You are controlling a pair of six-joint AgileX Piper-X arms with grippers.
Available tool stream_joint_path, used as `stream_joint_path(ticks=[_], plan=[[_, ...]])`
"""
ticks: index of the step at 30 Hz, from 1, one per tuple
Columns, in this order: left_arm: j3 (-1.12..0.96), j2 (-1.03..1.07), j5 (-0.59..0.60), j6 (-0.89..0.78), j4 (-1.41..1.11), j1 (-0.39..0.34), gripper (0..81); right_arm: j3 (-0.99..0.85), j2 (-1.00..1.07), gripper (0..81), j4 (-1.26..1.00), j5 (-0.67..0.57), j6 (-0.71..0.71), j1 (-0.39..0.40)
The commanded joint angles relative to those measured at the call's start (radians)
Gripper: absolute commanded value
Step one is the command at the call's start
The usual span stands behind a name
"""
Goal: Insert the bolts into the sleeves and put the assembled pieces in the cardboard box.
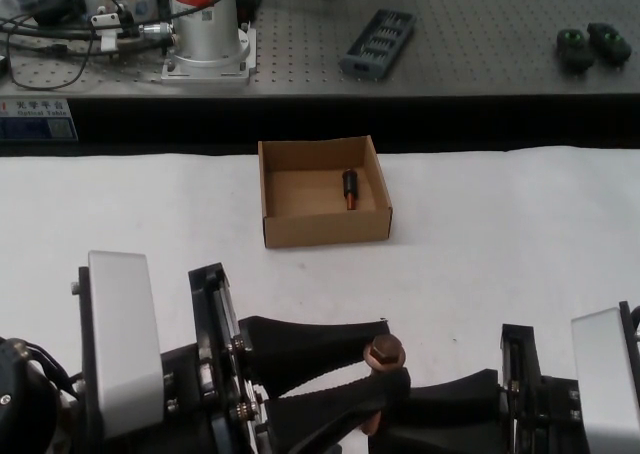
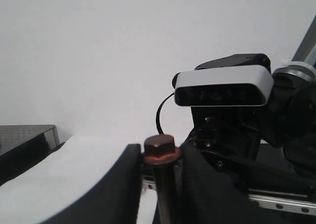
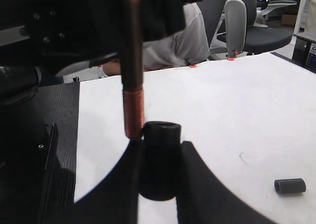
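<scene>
Copper bolt (image 2: pixel 159 149), black sleeve (image 3: pixel 160 160), brown cardboard box (image 1: pixel 325 230), white bench cover (image 1: pixel 500 234)

A perforated metal table (image 1: pixel 480 24) stands behind the white-covered bench (image 1: pixel 500 244).

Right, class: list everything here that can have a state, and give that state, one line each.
Left gripper: shut on the bolt.
Bolt: held head up, tip at the rim of the sleeve, not inserted.
Right gripper: shut on the sleeve.
Sleeve: held, mouth up, empty.
Box: open, one assembled piece lying inside.
Spare sleeve: lying on its side, loose.
</scene>
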Motion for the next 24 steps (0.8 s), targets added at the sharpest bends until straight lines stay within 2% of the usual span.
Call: stream_joint_path(ticks=[1, 17, 24], plan=[[-0.011, 0.001, -0.003, -0.015, 0.002, -0.004, 0.6, -0.005, -0.014, 5.5, -0.045, -0.004, 0.016, 0.002], [-0.011, 0.001, -0.003, -0.015, -0.009, -0.004, 0.6, -0.003, -0.014, 5.5, -0.055, -0.004, 0.016, 0.002], [-0.011, 0.001, 0.009, -0.085, -0.087, -0.004, 0.6, 0.015, -0.014, 5.5, -0.062, 0.002, 0.014, 0.002]])
